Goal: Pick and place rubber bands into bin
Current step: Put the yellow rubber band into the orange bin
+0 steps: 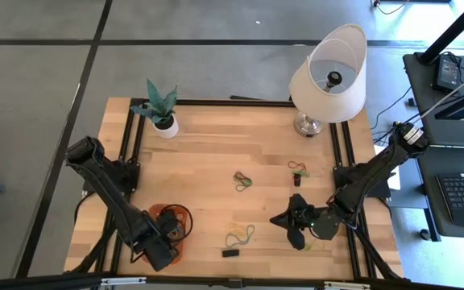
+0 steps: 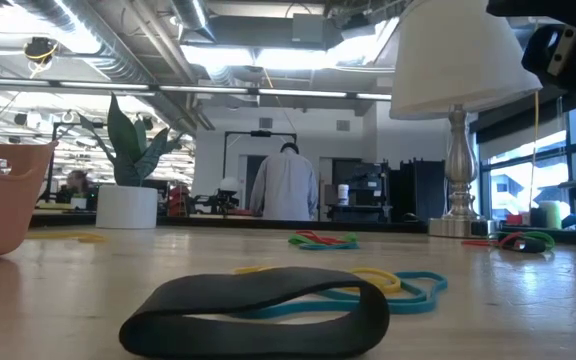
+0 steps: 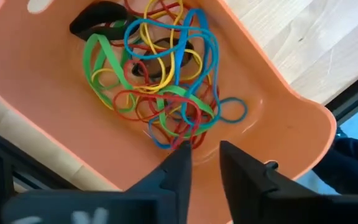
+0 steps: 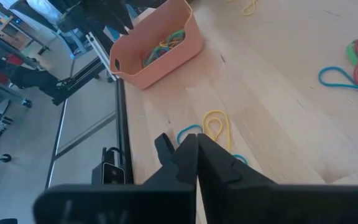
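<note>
The orange bin (image 1: pixel 182 219) sits near the table's near-left corner and holds a tangle of rubber bands (image 3: pixel 160 81) in several colours. My left gripper (image 3: pixel 204 163) hovers over the bin, open, its fingertips just above the tangle. My right gripper (image 4: pixel 196 142) is well above the wood near the table's right side (image 1: pixel 290 225), shut short of a yellow and blue band pair (image 4: pixel 216 126). Loose bands lie flat on the wood: a yellow-blue bunch (image 1: pixel 240 236), a green-red one (image 1: pixel 242 180) and another (image 1: pixel 299 167). My right gripper comes down slanting from the table's right side and is shut in the air to the right of the yellow and blue bands. A yellow loop (image 4: pixel 217 121) sticks out past the fingertips and blue arcs (image 4: pixel 188 131) show on either side, all lying on the wood. The fingers hold nothing.
A small black piece (image 1: pixel 230 253) lies near the near edge, close in the low view (image 2: pixel 258 310). A white pot with a plant (image 1: pixel 164 122) stands far left and a lamp (image 1: pixel 329 76) far right. Black rails (image 1: pixel 131 153) run along both sides.
</note>
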Robot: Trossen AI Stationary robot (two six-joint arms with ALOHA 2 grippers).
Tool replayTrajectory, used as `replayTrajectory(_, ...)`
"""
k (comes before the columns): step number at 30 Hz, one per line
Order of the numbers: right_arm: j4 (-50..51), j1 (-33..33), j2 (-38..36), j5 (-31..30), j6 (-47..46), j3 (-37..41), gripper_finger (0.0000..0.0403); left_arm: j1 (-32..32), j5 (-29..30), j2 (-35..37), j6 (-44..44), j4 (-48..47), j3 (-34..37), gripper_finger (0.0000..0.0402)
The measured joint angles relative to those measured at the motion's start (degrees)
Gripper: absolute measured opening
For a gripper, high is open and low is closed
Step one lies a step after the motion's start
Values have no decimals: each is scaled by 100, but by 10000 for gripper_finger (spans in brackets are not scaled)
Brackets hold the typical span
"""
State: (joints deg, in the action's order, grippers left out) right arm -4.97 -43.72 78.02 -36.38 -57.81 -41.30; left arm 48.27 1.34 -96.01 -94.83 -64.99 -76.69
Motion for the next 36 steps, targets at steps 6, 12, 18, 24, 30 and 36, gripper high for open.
replayTrajectory(6,0,0,0,0,1,-2,20,0,14,3,361,-5,2,130)
replayTrajectory(12,3,1,0,1,65,-2,20,-7,259,164,415,-89,2,137)
replayTrajectory(18,-129,46,4,2,575,-2,6,-11,316,245,1389,-414,2,95)
replayTrajectory(24,-360,165,129,-2,700,-124,2,-11,561,245,2252,-427,2,11)
replayTrajectory(30,328,504,929,4,1193,-1303,2,100,804,245,3504,97,2,2)
replayTrajectory(36,2355,1007,2150,672,1152,-3321,1,263,1095,465,4174,214,499,2)
